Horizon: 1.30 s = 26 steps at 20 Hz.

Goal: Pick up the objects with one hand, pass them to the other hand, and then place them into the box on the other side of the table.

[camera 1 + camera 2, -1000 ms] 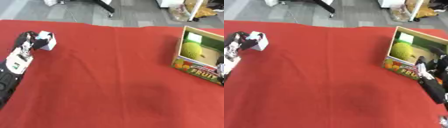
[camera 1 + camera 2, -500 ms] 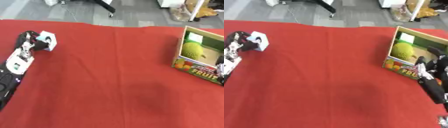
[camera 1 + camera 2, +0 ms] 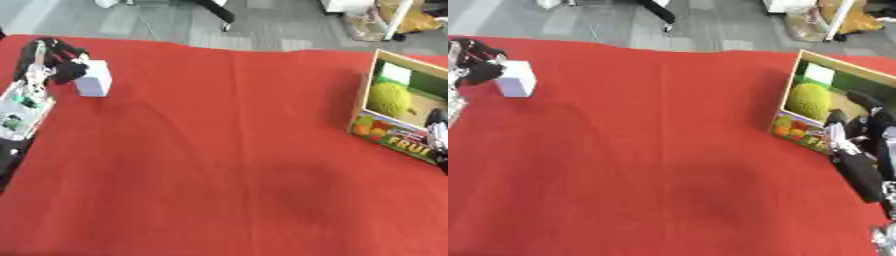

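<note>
A small white block (image 3: 92,78) sits on the red table at the far left. My left hand (image 3: 54,59) comes up along the left edge, its dark fingers curled against the block's left side and top. At the right stands an open cardboard fruit box (image 3: 799,136) with a yellow-green round fruit (image 3: 808,99) inside. My right hand (image 3: 856,142) is by the box's front right corner, open with its fingers up and nothing in it. In the left eye view only a sliver of it shows.
Red cloth (image 3: 219,150) covers the whole table, with a wide bare stretch between block and box. Beyond the far edge are grey floor, a chair base (image 3: 214,7) and some yellowish clutter (image 3: 842,15).
</note>
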### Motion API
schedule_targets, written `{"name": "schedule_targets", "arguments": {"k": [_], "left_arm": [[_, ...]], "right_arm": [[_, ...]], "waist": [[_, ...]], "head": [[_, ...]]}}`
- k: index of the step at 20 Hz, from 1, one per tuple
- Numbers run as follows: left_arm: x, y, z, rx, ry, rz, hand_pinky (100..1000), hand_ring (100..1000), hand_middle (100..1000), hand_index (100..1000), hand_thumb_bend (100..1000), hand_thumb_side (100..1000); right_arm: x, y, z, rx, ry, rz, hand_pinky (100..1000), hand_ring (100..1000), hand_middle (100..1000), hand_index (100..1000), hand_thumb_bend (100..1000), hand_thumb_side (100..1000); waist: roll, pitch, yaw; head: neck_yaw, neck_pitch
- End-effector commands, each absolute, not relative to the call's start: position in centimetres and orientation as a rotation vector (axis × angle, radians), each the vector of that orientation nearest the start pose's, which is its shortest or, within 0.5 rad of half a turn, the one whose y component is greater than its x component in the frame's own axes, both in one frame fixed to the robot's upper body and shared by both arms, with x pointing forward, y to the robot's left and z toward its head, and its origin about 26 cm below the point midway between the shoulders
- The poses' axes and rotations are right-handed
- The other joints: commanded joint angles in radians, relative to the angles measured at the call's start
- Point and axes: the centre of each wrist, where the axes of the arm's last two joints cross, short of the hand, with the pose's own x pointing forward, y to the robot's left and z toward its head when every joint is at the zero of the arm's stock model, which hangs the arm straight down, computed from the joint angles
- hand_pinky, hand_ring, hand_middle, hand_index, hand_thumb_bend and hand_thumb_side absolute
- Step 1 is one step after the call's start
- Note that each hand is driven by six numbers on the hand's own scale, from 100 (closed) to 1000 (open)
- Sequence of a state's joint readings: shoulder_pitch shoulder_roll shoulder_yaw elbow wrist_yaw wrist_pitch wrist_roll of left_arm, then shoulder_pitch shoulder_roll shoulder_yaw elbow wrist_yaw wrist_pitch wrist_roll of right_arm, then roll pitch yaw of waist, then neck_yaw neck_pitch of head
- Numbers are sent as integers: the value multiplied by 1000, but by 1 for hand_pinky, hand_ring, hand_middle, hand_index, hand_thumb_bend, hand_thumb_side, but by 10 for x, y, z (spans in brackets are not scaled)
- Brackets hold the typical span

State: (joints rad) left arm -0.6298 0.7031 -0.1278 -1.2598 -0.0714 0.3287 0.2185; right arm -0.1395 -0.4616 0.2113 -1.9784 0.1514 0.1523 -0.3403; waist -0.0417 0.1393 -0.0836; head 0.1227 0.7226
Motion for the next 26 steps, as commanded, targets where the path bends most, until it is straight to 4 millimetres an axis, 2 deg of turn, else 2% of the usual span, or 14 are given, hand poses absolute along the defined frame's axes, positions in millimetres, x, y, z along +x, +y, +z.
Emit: {"name": "schedule_targets", "arguments": {"k": [1,5,7,8,9,10,11,14,17,20,23,26], "left_arm": [[385,359,240,866,-1707,-393,776,494,476,609,100,237],[360,340,259,805,-1801,-458,779,506,489,627,100,234],[354,335,261,803,-1798,-482,785,534,519,668,100,307],[354,334,259,812,-1780,-494,792,557,546,693,144,352],[355,334,256,826,-1747,-507,811,608,606,748,250,459],[358,334,252,844,-1698,-528,821,633,638,778,301,515],[362,334,248,863,-1653,-549,843,686,700,832,403,595],[383,337,233,952,-1487,-584,851,712,732,859,518,690],[410,345,212,1059,-1335,-538,849,717,737,863,565,723],[433,363,188,1145,-1180,-447,843,716,736,862,592,747],[442,378,168,1210,-1095,-402,839,715,736,861,619,754],[444,385,158,1245,-1072,-376,827,700,720,849,636,757]], "right_arm": [[277,-249,147,-523,-2017,381,355,482,356,868,100,624],[277,-248,148,-519,-2017,397,356,483,356,866,100,624],[277,-247,148,-514,-2018,404,356,482,356,865,100,625],[277,-246,148,-511,-2019,406,356,482,355,865,100,626],[277,-246,148,-508,-2019,408,356,482,355,866,100,627],[277,-245,148,-503,-2018,412,355,482,355,866,100,628],[277,-245,148,-500,-2017,414,355,482,355,865,100,630],[277,-244,147,-490,-2011,415,354,482,354,864,100,636],[276,-241,146,-473,-2008,414,354,482,353,864,100,640],[276,-239,146,-454,-2006,412,353,481,351,863,100,647],[276,-237,145,-439,-2007,410,353,481,350,862,100,652],[276,-236,145,-433,-2007,403,352,480,349,861,100,658]], "waist": [[16,-33,4],[23,-43,11],[24,-46,12],[24,-46,11],[24,-46,10],[23,-46,9],[23,-46,8],[20,-44,3],[15,-41,-4],[8,-33,-19],[4,-23,-31],[3,-14,-38]], "head": [[-15,12],[-25,19],[-31,17],[-32,15],[-34,15],[-34,14],[-34,14],[-34,15],[-27,15],[-19,8],[-12,2],[-10,-1]]}}
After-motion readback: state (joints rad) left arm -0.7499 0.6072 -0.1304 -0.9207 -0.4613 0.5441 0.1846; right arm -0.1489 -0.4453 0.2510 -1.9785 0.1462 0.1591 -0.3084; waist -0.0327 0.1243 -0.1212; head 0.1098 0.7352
